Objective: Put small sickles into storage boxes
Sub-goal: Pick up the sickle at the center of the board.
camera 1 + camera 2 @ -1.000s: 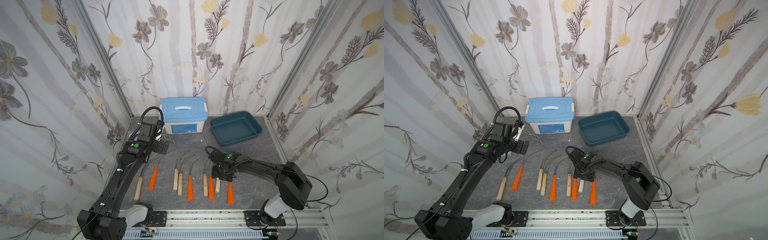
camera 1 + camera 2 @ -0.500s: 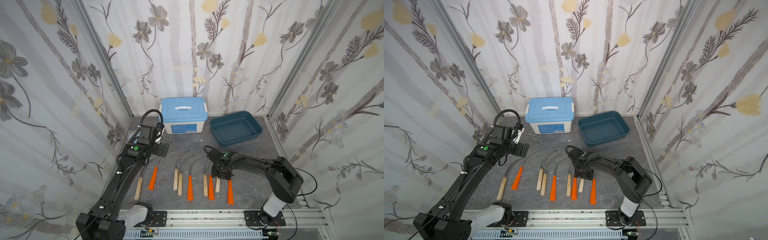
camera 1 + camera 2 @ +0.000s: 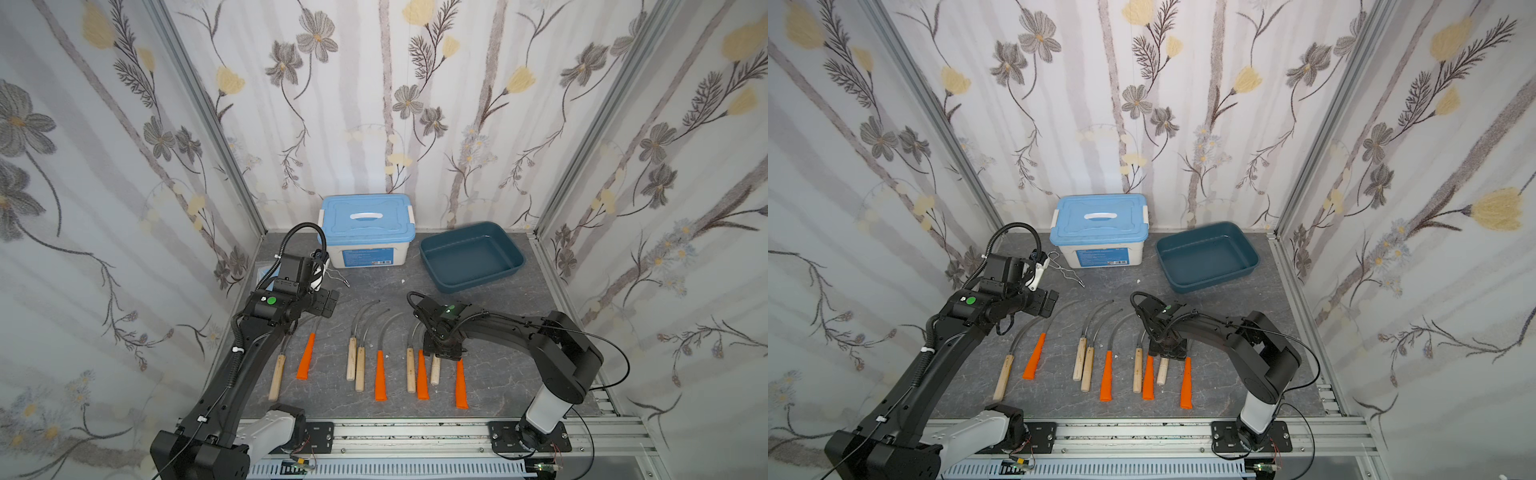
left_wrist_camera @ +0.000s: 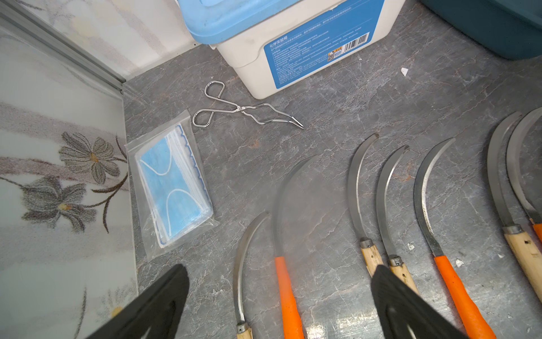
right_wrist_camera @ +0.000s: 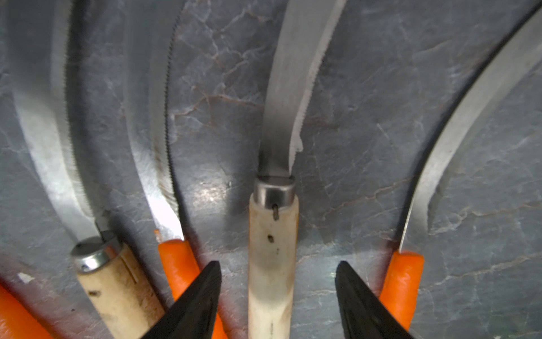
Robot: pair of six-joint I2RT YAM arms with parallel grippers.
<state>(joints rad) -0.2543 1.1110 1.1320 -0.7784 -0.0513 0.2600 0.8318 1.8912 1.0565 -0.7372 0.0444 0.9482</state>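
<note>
Small sickles (image 3: 380, 374): nine lie in a row on the grey marbled table (image 3: 498, 382). Blades are curved, serrated steel; handles are tapered orange plastic or pale wood. All lie well apart from the teal plastic tray (image 3: 478, 282) at the back. Right gripper (image 5: 278, 263) is low over one wooden-handled sickle (image 5: 272, 229), its black fingers (image 5: 199, 302) astride the handle with a gap on each side. Left gripper (image 4: 278, 267) hovers, fingers wide apart. Against a second ago: sickles unmoved, right elbow drawn inward.

Left arm (image 3: 232, 374) blk, right arm (image 3: 519, 328) blk, green dots (image 3: 271, 300), white bases (image 3: 274, 428)
</note>
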